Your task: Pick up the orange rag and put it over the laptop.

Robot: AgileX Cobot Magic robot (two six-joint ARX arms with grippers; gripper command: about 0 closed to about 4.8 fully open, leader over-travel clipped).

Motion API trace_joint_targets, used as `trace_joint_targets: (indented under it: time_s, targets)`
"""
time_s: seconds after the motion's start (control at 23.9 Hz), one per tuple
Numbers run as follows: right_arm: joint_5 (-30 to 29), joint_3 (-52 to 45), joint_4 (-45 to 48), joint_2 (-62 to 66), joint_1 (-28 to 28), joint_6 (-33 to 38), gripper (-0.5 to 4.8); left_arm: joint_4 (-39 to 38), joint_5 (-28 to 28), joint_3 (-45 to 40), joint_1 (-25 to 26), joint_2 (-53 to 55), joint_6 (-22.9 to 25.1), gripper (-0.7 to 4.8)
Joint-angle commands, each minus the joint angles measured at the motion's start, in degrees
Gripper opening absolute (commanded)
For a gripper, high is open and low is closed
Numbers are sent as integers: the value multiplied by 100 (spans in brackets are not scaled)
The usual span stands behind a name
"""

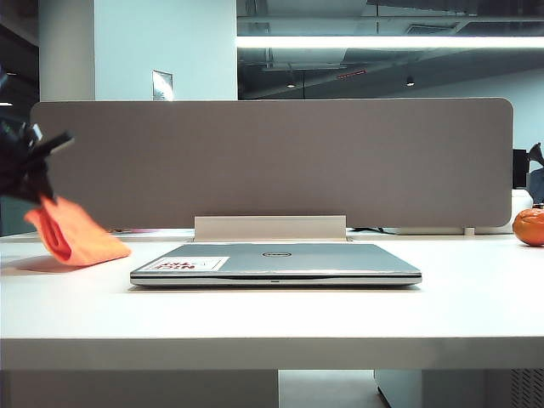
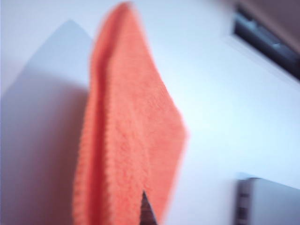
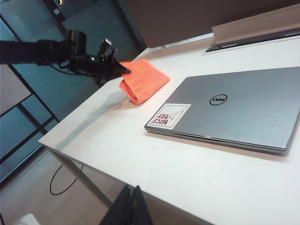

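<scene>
The orange rag [image 1: 75, 234] hangs folded from my left gripper [image 1: 40, 197], which is shut on its upper corner at the table's far left. The rag's lower end sits close to the tabletop left of the laptop; I cannot tell whether it touches. In the left wrist view the rag [image 2: 131, 131] fills the middle, with one dark fingertip [image 2: 148, 213] pressed against it. The silver-grey laptop [image 1: 289, 259] lies closed at the table's centre, nothing but a sticker on its lid [image 3: 234, 105]. My right gripper [image 3: 132, 197] is shut and empty, off the table's near edge.
A white sticker [image 3: 168, 116] with red print marks the lid's corner nearest the rag. A grey partition panel [image 1: 272, 161] runs behind the table, with a low white riser [image 1: 270, 228] at its foot. A glossy orange fruit [image 1: 529, 226] sits at the far right.
</scene>
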Motion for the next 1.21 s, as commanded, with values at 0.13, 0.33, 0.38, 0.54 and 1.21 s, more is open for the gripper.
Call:
trace_joint_targets:
  time_s: [0.13,0.33,0.38,0.54,1.21]
  targets:
    - [-2,37,103,0,0,-2,-5,-413,385,623,-282,-142,26,-6]
    - [-2,35,114,-2,0,-2,-5,-315,494,872,-761,-350,22,-6]
    - [-2,35,127,-2,0,-2,-5,-332,494,914,-866,-369,20,-6]
    - [-4,37,138,-2,0,-4,-5,-321,616,920,-1567,-431,-50,-6]
    - [-2,35,138,-2,0,-44,-5,-407,350,911,-3294,-398,-44,-6]
